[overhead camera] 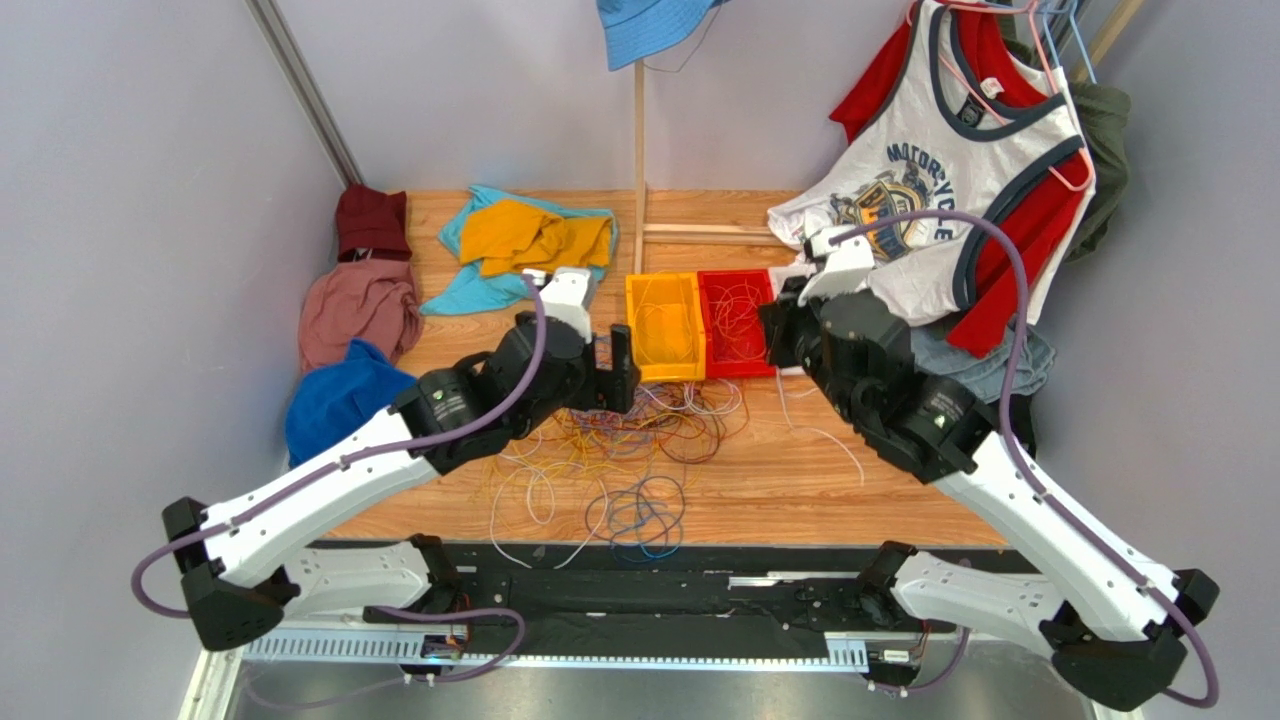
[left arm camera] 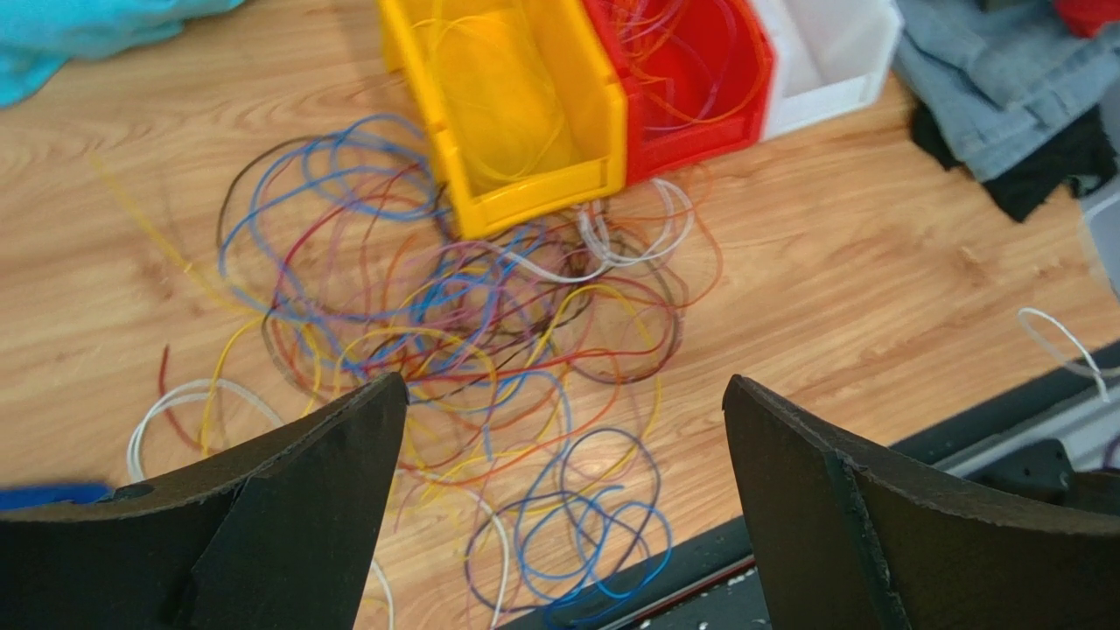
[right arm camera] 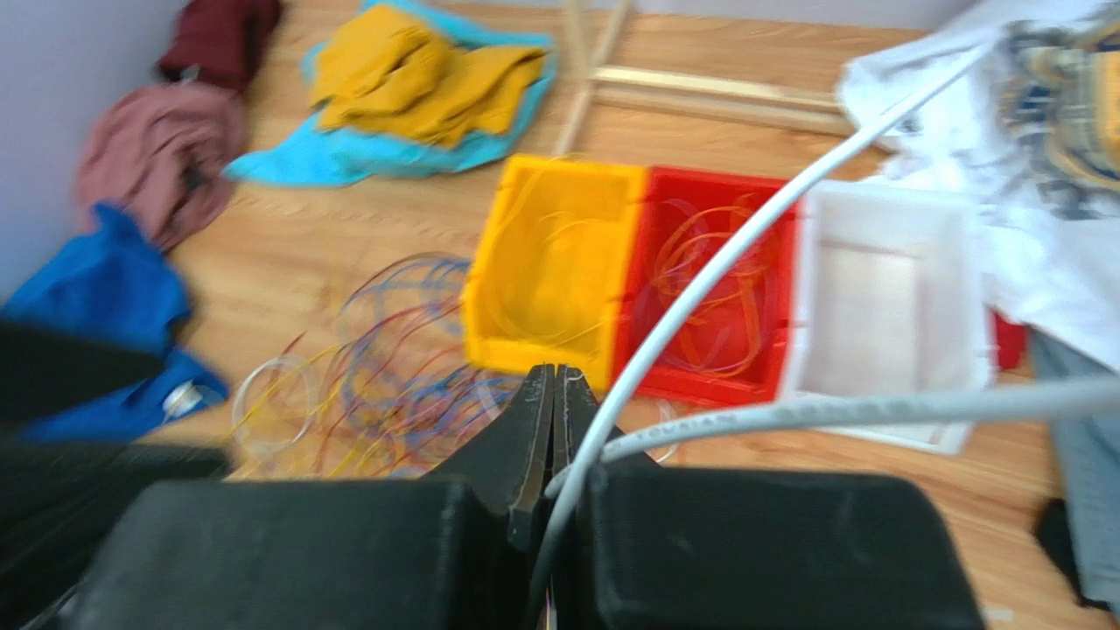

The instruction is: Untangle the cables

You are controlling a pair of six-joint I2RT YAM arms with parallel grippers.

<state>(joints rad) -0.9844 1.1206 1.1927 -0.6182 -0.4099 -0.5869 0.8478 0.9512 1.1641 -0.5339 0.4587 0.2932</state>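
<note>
Right wrist: white cable (right arm camera: 717, 269) (looped) pinched between jaws.

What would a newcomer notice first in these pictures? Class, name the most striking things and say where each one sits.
A bright tangle of cables sprawls across the middle of the wooden table, just in front of a yellow bin and a red bin standing side by side. The right gripper is shut on a white cable, while the left gripper hangs wide open above the tangle.
</note>
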